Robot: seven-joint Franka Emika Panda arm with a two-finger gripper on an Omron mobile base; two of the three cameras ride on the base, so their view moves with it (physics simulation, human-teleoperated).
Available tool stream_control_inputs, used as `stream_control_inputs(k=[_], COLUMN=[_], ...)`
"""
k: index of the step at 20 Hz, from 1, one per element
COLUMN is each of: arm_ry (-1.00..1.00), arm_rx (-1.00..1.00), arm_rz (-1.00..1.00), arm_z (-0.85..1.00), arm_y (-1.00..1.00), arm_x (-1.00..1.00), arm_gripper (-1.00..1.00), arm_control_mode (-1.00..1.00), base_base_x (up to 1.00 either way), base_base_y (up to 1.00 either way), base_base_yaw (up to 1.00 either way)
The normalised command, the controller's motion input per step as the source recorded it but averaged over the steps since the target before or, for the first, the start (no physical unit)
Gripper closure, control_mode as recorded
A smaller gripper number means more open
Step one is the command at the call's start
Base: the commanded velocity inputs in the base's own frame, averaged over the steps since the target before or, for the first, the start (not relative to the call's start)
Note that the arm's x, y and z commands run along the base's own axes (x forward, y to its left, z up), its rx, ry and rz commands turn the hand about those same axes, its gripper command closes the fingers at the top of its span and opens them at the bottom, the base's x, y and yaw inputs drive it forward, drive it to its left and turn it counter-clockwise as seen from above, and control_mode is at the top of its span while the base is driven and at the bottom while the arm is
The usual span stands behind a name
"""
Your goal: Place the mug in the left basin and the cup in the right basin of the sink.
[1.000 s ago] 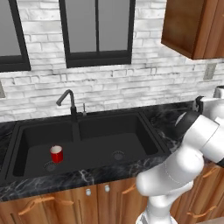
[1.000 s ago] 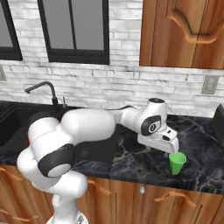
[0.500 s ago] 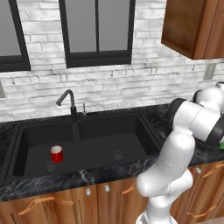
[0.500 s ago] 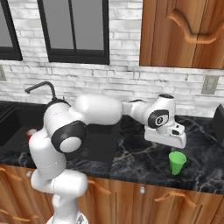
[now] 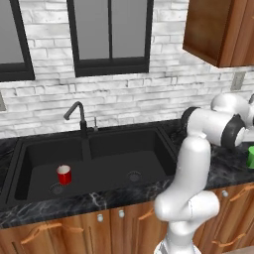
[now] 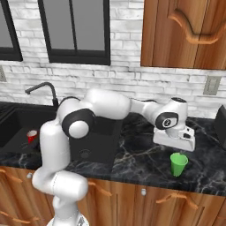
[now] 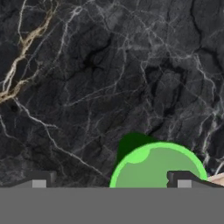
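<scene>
The red mug [image 5: 63, 174] already stands upright in the left basin [image 5: 39, 154] of the sink [image 5: 99, 161], beside the drain, so 1 of the 2 placements looks done — the step in hand is picking up the green cup [image 6: 178, 163]. The cup stands upright on the black marble counter [image 6: 141, 154], well to the right of the sink and near the front edge. The gripper [image 6: 178, 140] hangs just above it with its fingers spread wide apart and nothing between them. In the hand view the cup's rim [image 7: 158, 168] sits low in the picture, with 1 dark fingertip [image 7: 180, 178] over its right part, so the hand seems not quite centred on it.

The next move, as I judge it, calls for a small shift to put the rim between the 2 fingers, then a descent and a firm close on the wall — after that a long carry leftward to the right basin [image 5: 131, 158], which has only its drain in it.

The counter is dark, veined stone. Behind it runs a white brick wall [image 5: 163, 99] with dark-framed windows [image 5: 110, 37]; wooden cabinets [image 6: 185, 33] hang above, wooden doors below, and a thin black faucet [image 5: 77, 116] rises behind the divider.
</scene>
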Motion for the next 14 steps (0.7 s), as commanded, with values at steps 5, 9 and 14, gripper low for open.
stream_control_inputs(k=[5, 9, 14], arm_ry=[0.01, 0.0, 0.0], arm_rx=[0.02, 0.01, -0.01], arm_rz=[-0.03, -0.01, -0.01], arm_z=[0.0, -0.15, -0.33], arm_y=[0.21, 0.15, 0.06], arm_x=[0.0, -0.02, -0.15], arm_gripper=[-1.0, -1.0, -1.0], arm_control_mode=[-1.0, -1.0, -1.0], base_base_x=[0.0, 0.0, 0.0], base_base_y=[0.0, 0.0, 0.0], base_base_yaw=[0.0, 0.0, 0.0])
